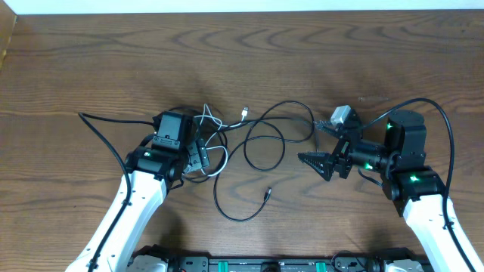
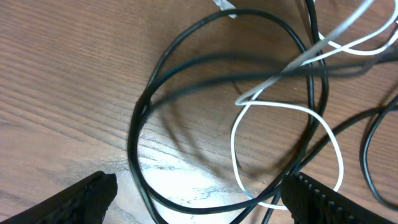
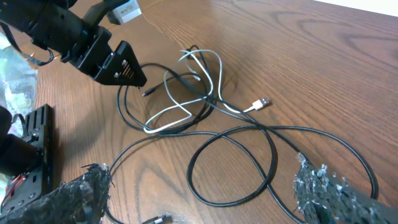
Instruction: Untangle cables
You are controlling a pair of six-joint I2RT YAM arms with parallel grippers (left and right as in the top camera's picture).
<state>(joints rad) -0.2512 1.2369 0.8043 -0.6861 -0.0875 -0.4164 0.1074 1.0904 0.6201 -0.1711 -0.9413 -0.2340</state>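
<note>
The cables lie mid-table. A white cord (image 1: 215,147) with a silver plug (image 1: 243,112) is looped through thin black cords (image 1: 265,143); one black plug end (image 1: 267,193) lies toward the front. My left gripper (image 1: 198,155) is open, low over the white and black tangle. In the left wrist view a black loop (image 2: 140,124) and a white loop (image 2: 239,124) lie between its spread jaws (image 2: 199,199). My right gripper (image 1: 314,165) is open and empty, right of the loops. Its jaws (image 3: 205,199) are held well above the table, with the white cord (image 3: 214,74) farther off.
A small white-grey camera is mounted on my right gripper. The thicker black arm cables run at far left (image 1: 98,128) and far right (image 1: 446,128). A black rail (image 1: 257,264) lines the table's front edge.
</note>
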